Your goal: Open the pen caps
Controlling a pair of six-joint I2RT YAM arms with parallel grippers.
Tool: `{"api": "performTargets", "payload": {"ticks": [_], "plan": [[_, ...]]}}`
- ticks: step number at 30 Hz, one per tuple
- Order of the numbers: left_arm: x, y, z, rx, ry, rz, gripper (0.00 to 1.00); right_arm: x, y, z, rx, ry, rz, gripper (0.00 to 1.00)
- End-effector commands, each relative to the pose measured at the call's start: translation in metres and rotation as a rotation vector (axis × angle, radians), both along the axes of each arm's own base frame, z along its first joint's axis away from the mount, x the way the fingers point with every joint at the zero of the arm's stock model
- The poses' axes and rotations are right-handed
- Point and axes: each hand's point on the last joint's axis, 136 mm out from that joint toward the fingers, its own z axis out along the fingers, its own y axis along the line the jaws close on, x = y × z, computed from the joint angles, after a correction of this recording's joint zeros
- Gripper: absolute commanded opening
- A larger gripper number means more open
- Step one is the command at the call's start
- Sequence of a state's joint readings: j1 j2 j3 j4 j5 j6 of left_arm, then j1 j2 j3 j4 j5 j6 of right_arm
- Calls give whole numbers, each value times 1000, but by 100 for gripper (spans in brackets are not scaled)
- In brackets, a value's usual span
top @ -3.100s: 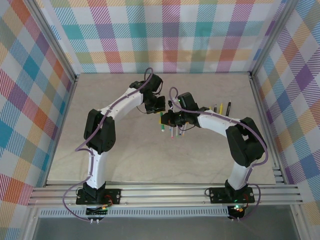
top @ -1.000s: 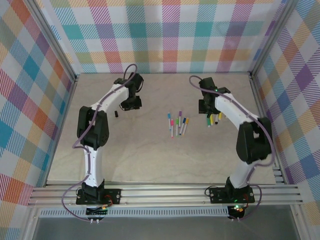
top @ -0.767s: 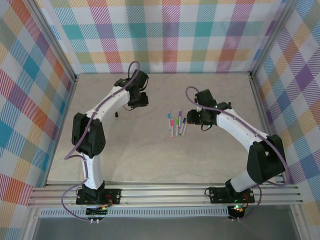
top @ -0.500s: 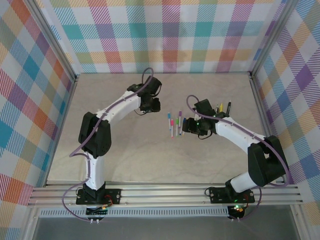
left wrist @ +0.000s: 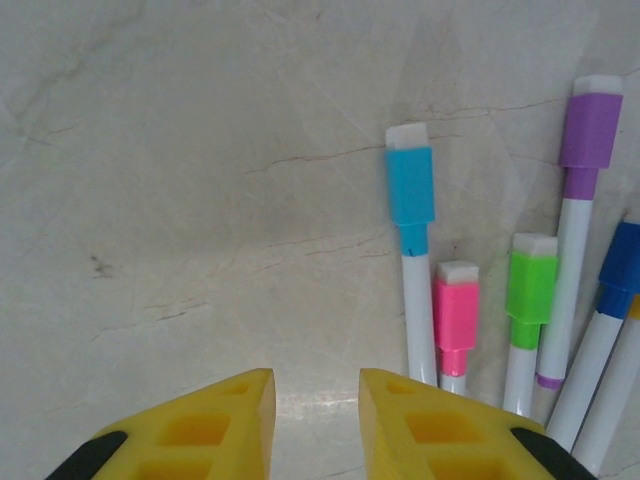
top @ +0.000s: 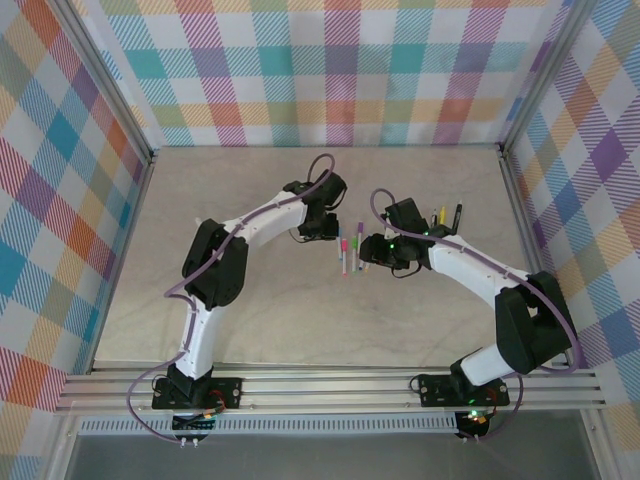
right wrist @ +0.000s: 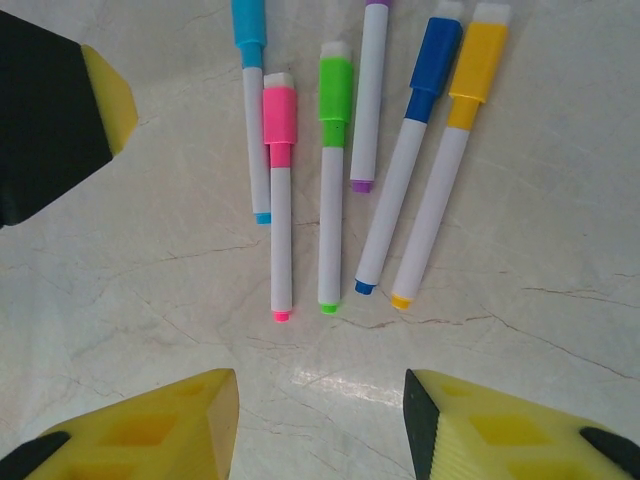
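As left hand (left wrist: 315, 400) and right hand (right wrist: 320, 405) hover apart, empty, I risk knocking the crowded pens (right wrist: 331, 200) askew.

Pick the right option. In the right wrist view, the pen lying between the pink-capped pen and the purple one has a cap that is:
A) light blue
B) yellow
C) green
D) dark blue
C: the green-capped pen lies with the pink-capped pen just to its left and the purple pen just to its right.
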State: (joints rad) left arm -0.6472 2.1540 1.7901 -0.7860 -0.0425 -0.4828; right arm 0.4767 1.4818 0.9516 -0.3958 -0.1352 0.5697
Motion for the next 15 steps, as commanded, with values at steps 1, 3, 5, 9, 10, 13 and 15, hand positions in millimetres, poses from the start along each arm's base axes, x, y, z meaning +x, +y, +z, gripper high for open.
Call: {"api": "performTargets", "payload": {"ticks": [1,3,5,9,10,13,15], "plan": [[-1,-7,-5,1,13,6,28,-1,-1,-2,0,4,-15,48],[3,-10,-7,0,11,7,28,-1,-1,-2,1,3,-19,48],[8,-14,-8,2,10,4,29,-1,-2,-1,0,0,-19,48],[18,-19,-10,14,8,3,33,0,-2,-1,-4,0,-20,48],[22,-21,-11,17,4,2,34,1,-1,0,-3,-2,-18,48],[28,-26,-14,22,5,-2,36,2,-1,1,-8,-1,-16,49],[32,-28,-17,26,7,-2,37,2,-1,3,-8,-2,-14,49]]}}
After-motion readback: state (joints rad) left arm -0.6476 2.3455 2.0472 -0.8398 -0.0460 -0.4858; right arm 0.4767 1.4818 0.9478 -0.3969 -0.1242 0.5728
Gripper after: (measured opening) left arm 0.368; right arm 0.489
